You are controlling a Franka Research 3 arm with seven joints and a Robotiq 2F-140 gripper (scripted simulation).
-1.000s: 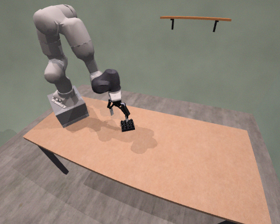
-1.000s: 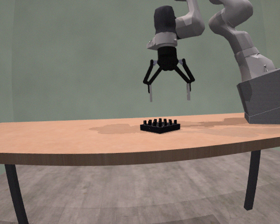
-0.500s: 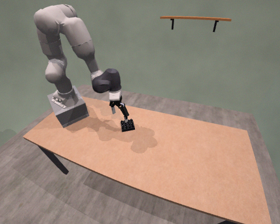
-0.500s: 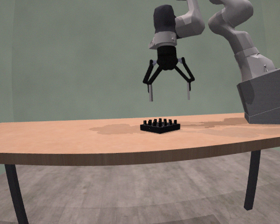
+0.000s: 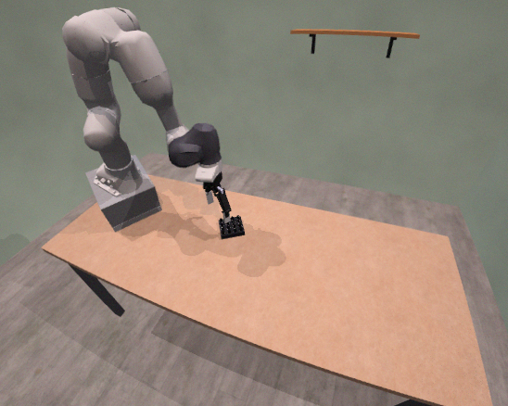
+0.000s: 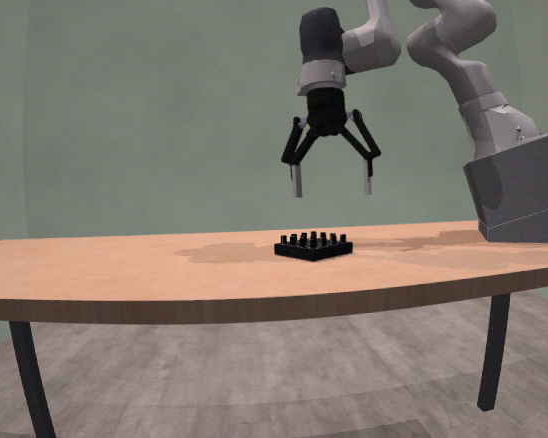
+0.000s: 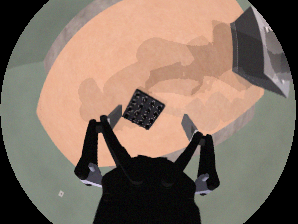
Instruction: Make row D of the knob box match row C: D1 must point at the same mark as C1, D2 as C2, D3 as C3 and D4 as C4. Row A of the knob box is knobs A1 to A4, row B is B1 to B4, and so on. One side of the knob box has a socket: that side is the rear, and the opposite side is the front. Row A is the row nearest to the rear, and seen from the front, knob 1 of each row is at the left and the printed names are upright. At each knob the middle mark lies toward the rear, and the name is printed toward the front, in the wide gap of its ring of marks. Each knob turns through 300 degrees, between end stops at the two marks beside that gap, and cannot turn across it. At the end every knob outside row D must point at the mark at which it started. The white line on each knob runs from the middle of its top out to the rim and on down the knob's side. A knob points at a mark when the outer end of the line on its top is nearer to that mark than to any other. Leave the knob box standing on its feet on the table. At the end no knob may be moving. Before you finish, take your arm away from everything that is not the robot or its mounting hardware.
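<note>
While our gripper [image 5: 218, 210] [image 6: 332, 195] [image 7: 152, 114] hangs above the box, we list: fingers, wide apart, grasping nothing, touching nothing; knob box [image 5: 232, 228] [image 6: 313, 251] [image 7: 144, 109], one, upright, near the desk's [image 5: 336, 297] [image 6: 132, 285] [image 7: 75, 115] robot-side edge.

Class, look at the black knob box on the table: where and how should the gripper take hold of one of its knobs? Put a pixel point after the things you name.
Probably by the upper sides of a single knob, coming straight down from above. The knobs on the box [image 5: 232, 234] [image 6: 313, 254] [image 7: 144, 109] stand upright in close rows, so the open gripper [image 6: 332, 195] [image 7: 152, 114] should likely narrow first to miss the neighbours.
</note>
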